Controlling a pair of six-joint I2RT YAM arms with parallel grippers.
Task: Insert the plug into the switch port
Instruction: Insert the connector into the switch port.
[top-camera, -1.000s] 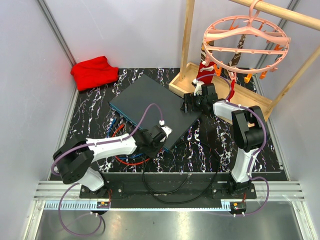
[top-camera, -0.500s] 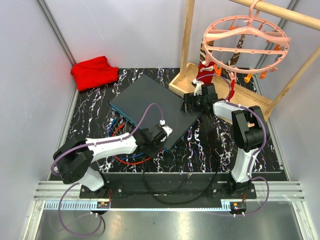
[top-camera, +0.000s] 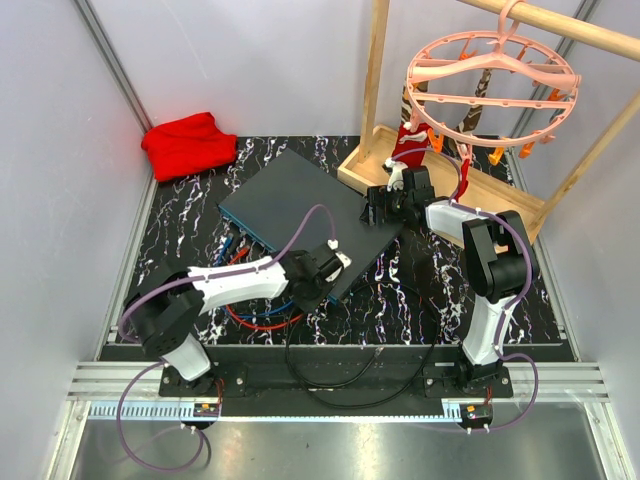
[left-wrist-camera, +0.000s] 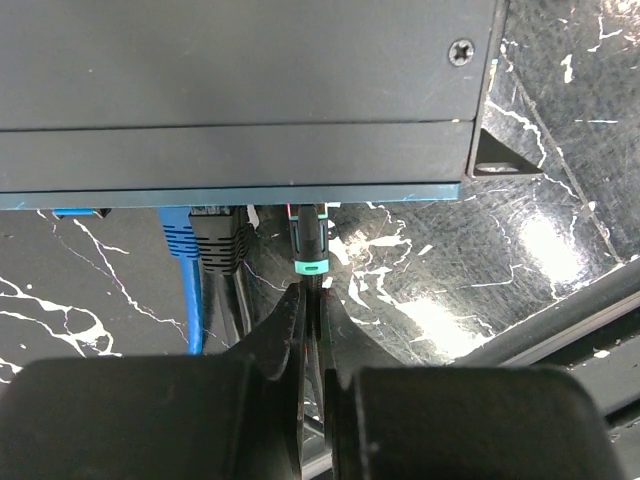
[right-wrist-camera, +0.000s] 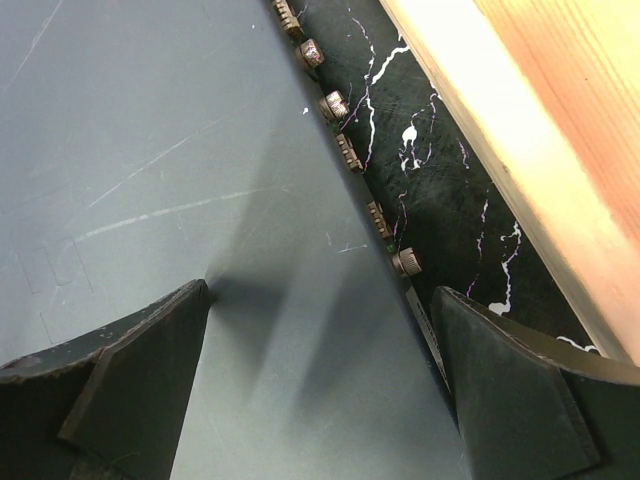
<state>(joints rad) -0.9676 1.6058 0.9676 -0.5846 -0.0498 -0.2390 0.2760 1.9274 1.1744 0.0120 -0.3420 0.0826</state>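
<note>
The switch (top-camera: 300, 210) lies flat on the black marbled table, a dark grey box with its teal front edge (left-wrist-camera: 230, 197) facing my left arm. A black plug (left-wrist-camera: 311, 245) with a green band has its tip at that edge; I cannot tell how deep it sits. Just behind the green band, my left gripper (left-wrist-camera: 312, 297) is shut on the plug's thin cable. In the top view the left gripper (top-camera: 320, 282) is at the switch's near right corner. My right gripper (right-wrist-camera: 320, 295) stands open astride the switch's rear edge (right-wrist-camera: 350, 160), also seen as the right gripper (top-camera: 385, 207) from above.
A blue plug (left-wrist-camera: 180, 240) and a black plug (left-wrist-camera: 222, 240) sit in ports left of mine. Red and blue cables (top-camera: 255, 318) loop in front of the switch. A wooden tray (top-camera: 450, 185) with a pink hanger (top-camera: 490, 80) stands behind right; a red cloth (top-camera: 188, 143) lies back left.
My left gripper has closed on the plug's cable and shifted slightly right and toward the switch's front edge. The right arm has not moved.
</note>
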